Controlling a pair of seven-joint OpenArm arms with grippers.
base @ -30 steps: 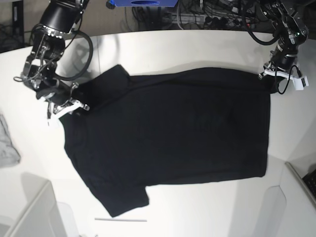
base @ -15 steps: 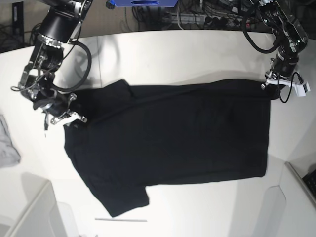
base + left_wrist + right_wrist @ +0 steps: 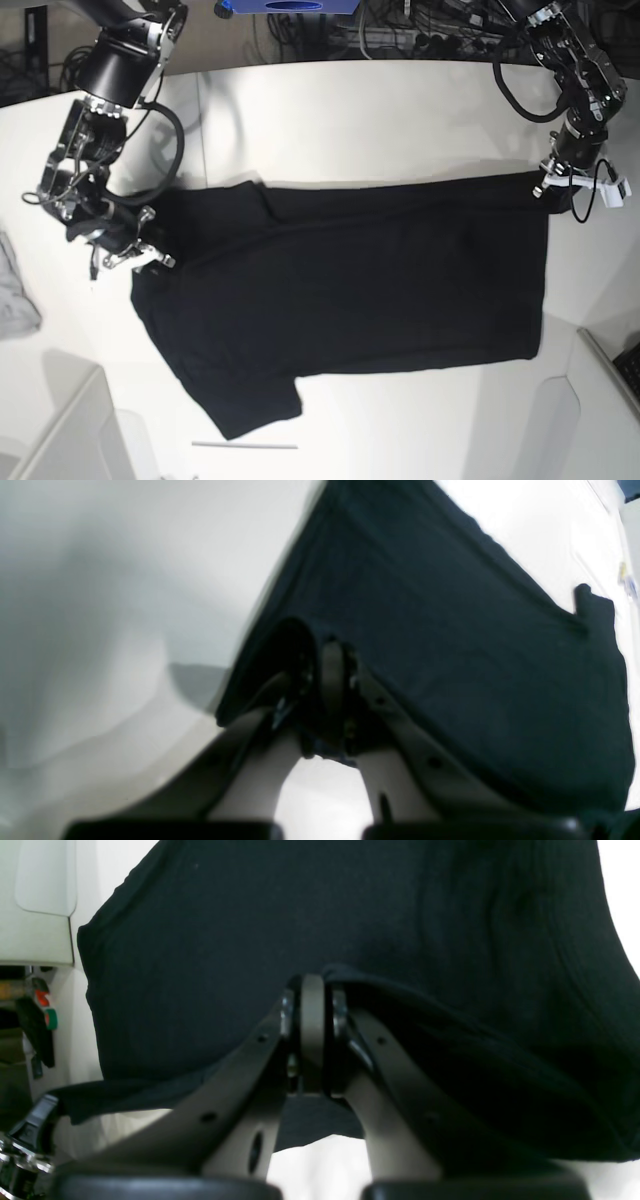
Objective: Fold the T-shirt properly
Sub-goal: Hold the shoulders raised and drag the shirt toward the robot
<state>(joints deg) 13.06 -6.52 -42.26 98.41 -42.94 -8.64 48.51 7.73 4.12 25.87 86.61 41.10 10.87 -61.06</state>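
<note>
White surface [image 3: 350, 110] carries the T-shirt [image 3: 350, 290], a black spread stretched between the two arms, with one sleeve lying toward the surface's near edge. Only the base view takes in the whole garment, along with a light-grey cloth [image 3: 15, 290] well apart from the right gripper [image 3: 135, 260] and a thin pale stick [image 3: 245, 445] just past the near sleeve. The wrist views add what that view cannot resolve. On the right gripper the jaws are clenched on a raised fold of the T-shirt's edge, fabric draping away on both sides. On the left gripper [image 3: 327, 680] the jaws are likewise pinched tight on the T-shirt's corner, cloth sloping away from them to the surface.
</note>
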